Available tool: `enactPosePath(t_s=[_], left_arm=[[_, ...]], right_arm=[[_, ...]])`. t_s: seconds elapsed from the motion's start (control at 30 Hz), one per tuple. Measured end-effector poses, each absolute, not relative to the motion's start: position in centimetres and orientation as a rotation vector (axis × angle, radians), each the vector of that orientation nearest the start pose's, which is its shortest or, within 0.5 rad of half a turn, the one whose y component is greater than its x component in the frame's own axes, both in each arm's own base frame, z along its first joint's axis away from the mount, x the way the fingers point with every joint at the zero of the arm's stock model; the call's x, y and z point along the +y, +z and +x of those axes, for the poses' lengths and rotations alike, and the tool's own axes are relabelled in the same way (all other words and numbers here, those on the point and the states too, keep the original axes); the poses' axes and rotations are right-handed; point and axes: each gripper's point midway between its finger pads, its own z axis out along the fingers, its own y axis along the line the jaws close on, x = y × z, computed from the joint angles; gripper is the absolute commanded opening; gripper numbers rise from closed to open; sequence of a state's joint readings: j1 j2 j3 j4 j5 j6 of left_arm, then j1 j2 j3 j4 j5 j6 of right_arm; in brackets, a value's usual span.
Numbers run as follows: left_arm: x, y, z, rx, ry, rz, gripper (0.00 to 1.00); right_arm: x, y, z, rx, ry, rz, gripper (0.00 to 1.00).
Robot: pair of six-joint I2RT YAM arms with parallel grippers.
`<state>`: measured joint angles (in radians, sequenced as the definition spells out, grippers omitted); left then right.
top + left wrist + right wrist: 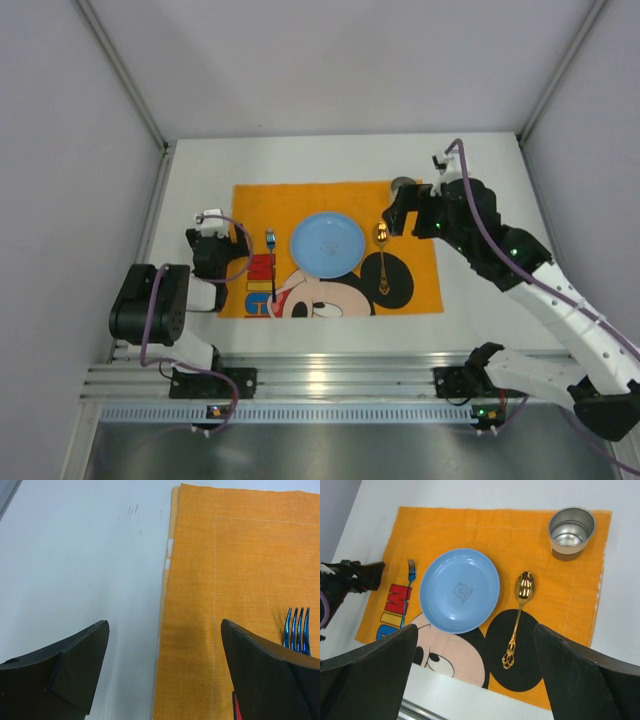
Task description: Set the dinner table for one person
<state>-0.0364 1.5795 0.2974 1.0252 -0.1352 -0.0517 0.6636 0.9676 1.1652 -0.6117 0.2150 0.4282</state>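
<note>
Steel cup (571,531) lies just beyond the right tool (475,632), far from the left tool (164,625); both gape empty.

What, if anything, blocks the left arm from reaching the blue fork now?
Probably nothing, so yes: the left fingers, open, hover just left of the blue fork, with only bare orange placemat between them.
</note>
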Motion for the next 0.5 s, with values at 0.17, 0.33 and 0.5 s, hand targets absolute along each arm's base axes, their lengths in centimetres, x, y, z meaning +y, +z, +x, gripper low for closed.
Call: enactPosePath(t_s=[0.17,0.33,0.5], left_arm=[[0.8,5.6,37.9,1.823,0.061,-0.109,0.99],[0.8,5.6,37.9,1.823,0.061,-0.109,0.99],[0.8,5.6,37.9,1.822,0.061,-0.109,0.99]], right_arm=[[18.7,28.7,28.1,2.065,0.44,-0.09,1.0],[17.8,28.8,28.4,2.06,0.404,-0.062,1.0],[15.8,29.7,28.8,2.03,0.377,0.001,1.0]])
